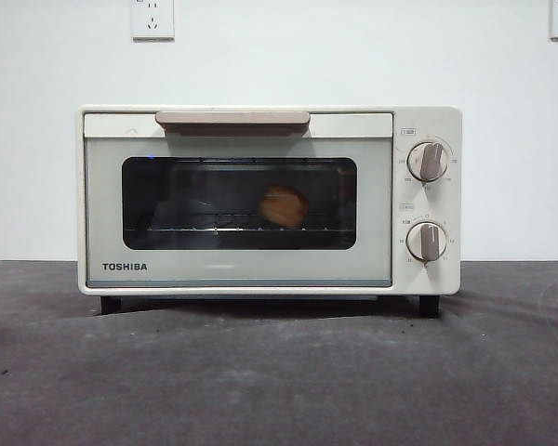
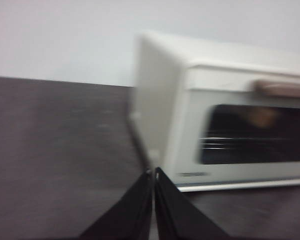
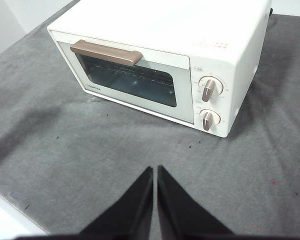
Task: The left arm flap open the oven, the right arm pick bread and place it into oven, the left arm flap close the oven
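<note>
Oven on the table, door shut, bread on its rack inside. My left fingers, pressed together, lie beside its left corner; right fingers, pressed together, hang well apart in front.

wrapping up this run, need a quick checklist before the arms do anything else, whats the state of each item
1. Bread inside the oven, on the wire rack: ok.
2. Oven door shut, handle up against the top: ok.
3. Left gripper off the oven, beside its corner, jaws together, holding nothing: ok. That view is blurred.
4. Right gripper back from the oven above the grey cloth, jaws together, empty: ok.
5. Both knobs at off: cannot tell, the marks are too small.
6. Front of the oven free of arms in the front view: ok.
</note>
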Controlling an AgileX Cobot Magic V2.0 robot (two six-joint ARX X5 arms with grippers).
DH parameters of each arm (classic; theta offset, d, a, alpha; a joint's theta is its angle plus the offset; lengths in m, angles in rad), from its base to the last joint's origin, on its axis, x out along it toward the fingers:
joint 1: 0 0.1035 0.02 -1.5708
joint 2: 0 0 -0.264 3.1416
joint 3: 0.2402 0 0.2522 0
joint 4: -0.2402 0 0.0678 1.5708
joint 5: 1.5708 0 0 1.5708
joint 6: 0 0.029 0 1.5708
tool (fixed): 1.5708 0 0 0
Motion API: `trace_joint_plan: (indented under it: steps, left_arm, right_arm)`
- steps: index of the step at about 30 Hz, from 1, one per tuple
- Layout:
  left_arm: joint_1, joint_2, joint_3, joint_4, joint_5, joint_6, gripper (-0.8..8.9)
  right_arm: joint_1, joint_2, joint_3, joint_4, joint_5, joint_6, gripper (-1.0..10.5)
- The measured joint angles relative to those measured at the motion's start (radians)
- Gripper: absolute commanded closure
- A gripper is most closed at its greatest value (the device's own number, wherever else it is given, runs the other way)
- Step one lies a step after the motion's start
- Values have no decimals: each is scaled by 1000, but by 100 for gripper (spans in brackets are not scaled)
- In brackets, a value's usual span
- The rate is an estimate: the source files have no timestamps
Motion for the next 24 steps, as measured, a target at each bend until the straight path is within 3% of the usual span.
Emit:
trace_joint_plan:
  steps: [5, 24]
  left_arm:
    - [14, -28, -54, 21, -119, 0, 797]
    - [25, -30, -54, -22, -146, 4, 797]
  right_arm:
    - [0, 0, 0, 0, 0, 0, 936]
    - [0, 0, 0, 0, 0, 0, 936]
